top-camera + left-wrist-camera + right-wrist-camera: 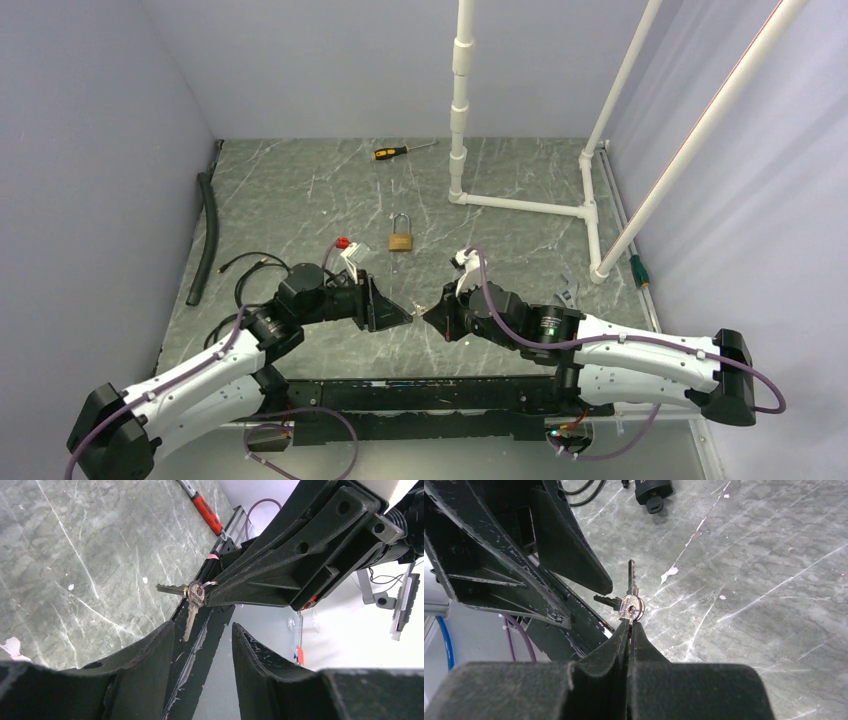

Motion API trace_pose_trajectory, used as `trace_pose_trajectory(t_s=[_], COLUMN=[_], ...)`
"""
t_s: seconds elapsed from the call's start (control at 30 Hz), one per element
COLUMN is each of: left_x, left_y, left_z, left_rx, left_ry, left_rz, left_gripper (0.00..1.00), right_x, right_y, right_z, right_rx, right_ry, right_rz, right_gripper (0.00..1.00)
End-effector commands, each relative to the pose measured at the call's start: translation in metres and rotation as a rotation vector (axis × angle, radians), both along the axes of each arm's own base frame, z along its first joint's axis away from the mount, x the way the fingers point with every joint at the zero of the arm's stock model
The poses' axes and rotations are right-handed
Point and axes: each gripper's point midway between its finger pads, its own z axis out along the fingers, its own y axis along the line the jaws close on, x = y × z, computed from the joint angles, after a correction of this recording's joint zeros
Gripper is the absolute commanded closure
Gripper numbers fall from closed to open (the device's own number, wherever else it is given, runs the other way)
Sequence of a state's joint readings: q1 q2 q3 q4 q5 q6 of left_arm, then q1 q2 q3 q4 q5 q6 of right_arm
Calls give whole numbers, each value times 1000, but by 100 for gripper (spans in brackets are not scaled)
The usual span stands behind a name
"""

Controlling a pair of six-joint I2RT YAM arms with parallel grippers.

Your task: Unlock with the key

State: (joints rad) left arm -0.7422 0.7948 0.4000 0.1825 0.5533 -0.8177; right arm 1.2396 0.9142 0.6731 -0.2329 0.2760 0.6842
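Note:
A ring with two silver keys hangs above the marble table, pinched at its ring by my right gripper, which is shut. One key points up in the right wrist view, the other sideways toward the left arm. My left gripper faces it tip to tip, open, its fingers just short of the keys with nothing between them. In the top view the two grippers meet near the table's front. The brass padlock lies flat farther back, shackle pointing away, untouched.
A yellow-handled screwdriver lies at the back. A white pipe frame stands at the right rear. A black hose runs along the left wall, with black cables and a red-capped part near the left arm.

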Motion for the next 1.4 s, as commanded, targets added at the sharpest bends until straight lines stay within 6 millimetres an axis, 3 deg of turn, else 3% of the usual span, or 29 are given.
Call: trace_pose_trajectory(t_s=[0.0, 0.2, 0.33, 0.47, 0.53, 0.67, 0.73, 0.87, 0.93, 1.03, 1.13, 1.37], left_x=[-4, -6, -5, -5, -4, -2, -1, 4, 5, 7, 4, -6], left_y=[-5, -7, -7, -7, -7, -6, -5, 5, 12, 22, 38, 62], left_z=[10, 6, 6, 6, 4, 6, 6, 3, 2, 5, -1, 28], left_rx=[-57, -73, -77, -88, -88, -93, -78, 28, 93, 182, 318, 469], left_ry=[-16, 4, 9, 17, 27, 37, 48, 53, 61, 60, 113, 82], left_rz=[-35, -45, -41, -39, -29, -7, 4, 59, 84, 115, 142, 126], left_gripper=[50, 53, 62, 78, 99, 100, 100, 100, 100, 100, 100, 100], right_x=[2, 4, 4, 4, 4, 3, 3, 10, 17, 16, 16, -3], right_y=[6, 8, 12, 15, 16, 18, 17, 5, 1, 6, 9, 16], right_z=[20, 22, 20, 18, 15, 12, 10, 8, 12, 15, 15, 38], right_rx=[73, 75, 72, 71, 67, 56, 40, -28, -49, -49, -48, 90], right_ry=[-32, -38, -37, -33, -29, -25, -29, -74, -104, -155, -190, -255], right_rz=[2, 0, 6, 9, 13, 22, 26, 4, -5, 52, 78, 202], right_gripper=[100, 100, 100, 100, 100, 100, 81, 28, 16, 9, 8, 11])
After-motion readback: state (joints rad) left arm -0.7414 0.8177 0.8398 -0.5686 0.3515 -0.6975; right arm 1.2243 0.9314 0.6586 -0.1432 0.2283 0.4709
